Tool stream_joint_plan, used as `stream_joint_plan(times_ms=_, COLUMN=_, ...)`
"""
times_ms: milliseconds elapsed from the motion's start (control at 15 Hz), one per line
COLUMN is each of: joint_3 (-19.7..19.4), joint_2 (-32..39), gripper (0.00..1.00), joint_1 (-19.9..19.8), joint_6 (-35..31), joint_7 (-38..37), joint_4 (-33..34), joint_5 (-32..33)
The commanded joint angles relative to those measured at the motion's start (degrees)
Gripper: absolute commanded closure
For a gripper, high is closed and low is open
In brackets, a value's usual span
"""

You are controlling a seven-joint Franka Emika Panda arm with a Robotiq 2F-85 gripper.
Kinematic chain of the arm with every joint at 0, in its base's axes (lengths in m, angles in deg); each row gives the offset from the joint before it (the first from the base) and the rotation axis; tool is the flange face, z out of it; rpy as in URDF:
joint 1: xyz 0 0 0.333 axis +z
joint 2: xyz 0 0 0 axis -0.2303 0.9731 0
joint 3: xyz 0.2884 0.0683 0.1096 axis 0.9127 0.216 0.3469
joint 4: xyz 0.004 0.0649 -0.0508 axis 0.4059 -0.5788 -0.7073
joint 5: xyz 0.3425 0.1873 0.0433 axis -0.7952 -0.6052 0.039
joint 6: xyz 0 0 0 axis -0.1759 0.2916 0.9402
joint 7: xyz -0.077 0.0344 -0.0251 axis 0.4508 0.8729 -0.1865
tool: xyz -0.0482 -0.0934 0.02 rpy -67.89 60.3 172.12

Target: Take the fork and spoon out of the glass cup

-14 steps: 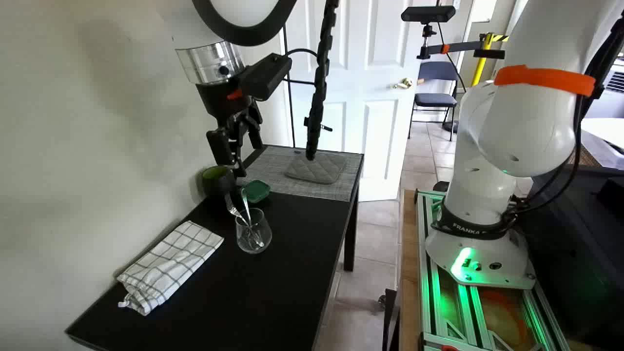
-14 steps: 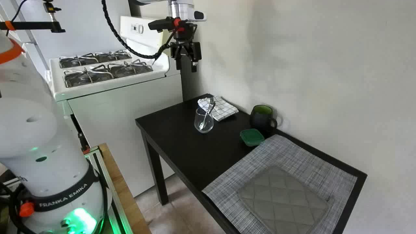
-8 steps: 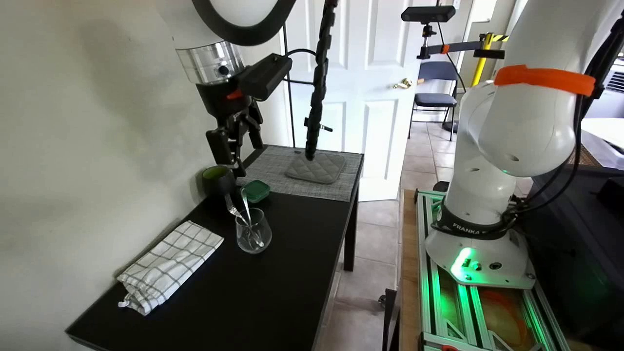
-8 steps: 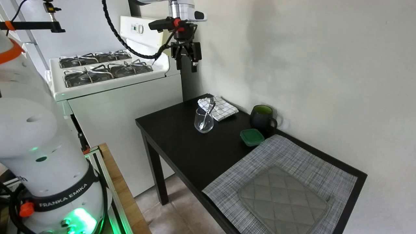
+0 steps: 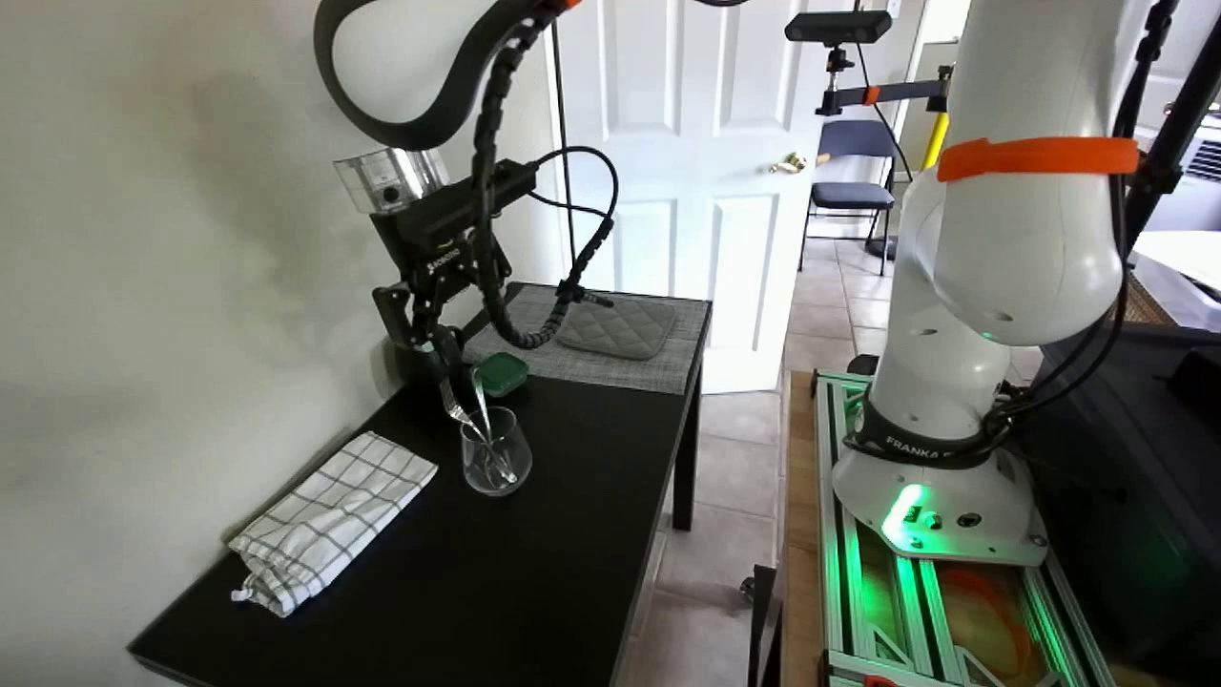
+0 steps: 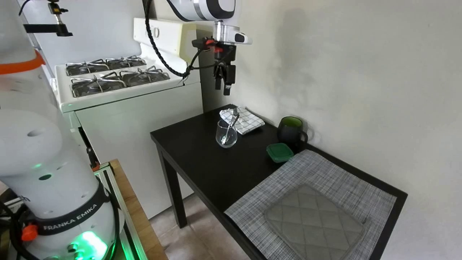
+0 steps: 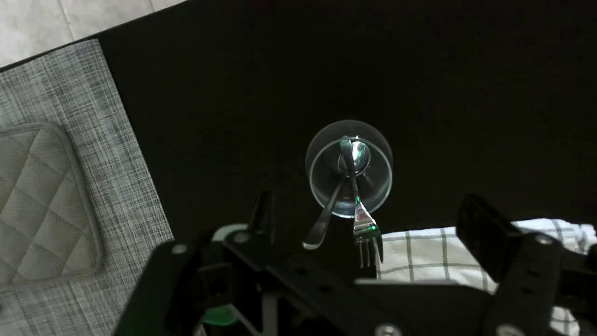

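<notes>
The clear glass cup (image 7: 311, 179) stands upright on the black table, visible in both exterior views too. Inside it lean the fork (image 7: 364, 221), tines up and out over the rim, and the spoon (image 7: 321, 227), bowl down at the bottom with its handle out. In the wrist view the two cross inside the cup. My gripper (image 6: 222, 89) is open in the air above and apart from them, with nothing held. From the wrist, the fork's tines and the spoon's handle end appear between the spread fingers (image 7: 485, 233), lower down.
A folded checked cloth (image 5: 334, 520) lies near the cup by the wall. A dark mug (image 6: 290, 131) and a green lidded container (image 6: 280, 152) stand close together. Beyond them lies a grey placemat (image 6: 249, 213) with a quilted pad (image 6: 314, 220). The wall (image 5: 238, 286) runs along the table's side.
The gripper has come lower and its wrist has turned; it has shifted right in an exterior view. It has stayed open. Cup, fork and spoon have not moved.
</notes>
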Motion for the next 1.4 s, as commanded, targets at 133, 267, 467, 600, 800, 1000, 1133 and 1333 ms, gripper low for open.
stream_joint_plan(times_ms=133, joint_3=-1.97, joint_2=8.07, gripper=0.0, joint_1=2.32, joint_6=-2.13, joint_7=-6.62, joint_4=7.48, joint_5=-4.96)
stream_joint_plan(times_ms=267, joint_3=-2.41, joint_2=9.27, gripper=0.0, joint_1=2.87, joint_6=-4.89, joint_7=-7.68, joint_4=8.19, joint_5=-5.56)
stream_joint_plan(times_ms=467, joint_3=-3.31, joint_2=10.51, gripper=0.0, joint_1=3.71, joint_6=-10.16, joint_7=-9.99, joint_4=7.9, joint_5=-4.35)
stream_joint_plan(times_ms=600, joint_3=-4.03, joint_2=11.34, gripper=0.0, joint_1=4.19, joint_6=-12.05, joint_7=-11.68, joint_4=7.68, joint_5=-3.53)
stream_joint_plan(times_ms=800, joint_3=-5.45, joint_2=11.75, gripper=0.0, joint_1=5.01, joint_6=-11.89, joint_7=-14.92, joint_4=6.89, joint_5=-1.27)
stream_joint_plan(times_ms=1000, joint_3=-6.49, joint_2=11.82, gripper=0.0, joint_1=5.24, joint_6=-11.65, joint_7=-17.75, joint_4=6.28, joint_5=0.24)
stream_joint_plan(times_ms=1133, joint_3=-7.0, joint_2=11.96, gripper=0.0, joint_1=5.33, joint_6=-11.15, joint_7=-19.31, joint_4=6.07, joint_5=0.84)
stream_joint_plan(times_ms=1333, joint_3=-7.2, joint_2=12.1, gripper=0.0, joint_1=5.3, joint_6=-9.96, joint_7=-20.46, joint_4=5.73, joint_5=0.71)
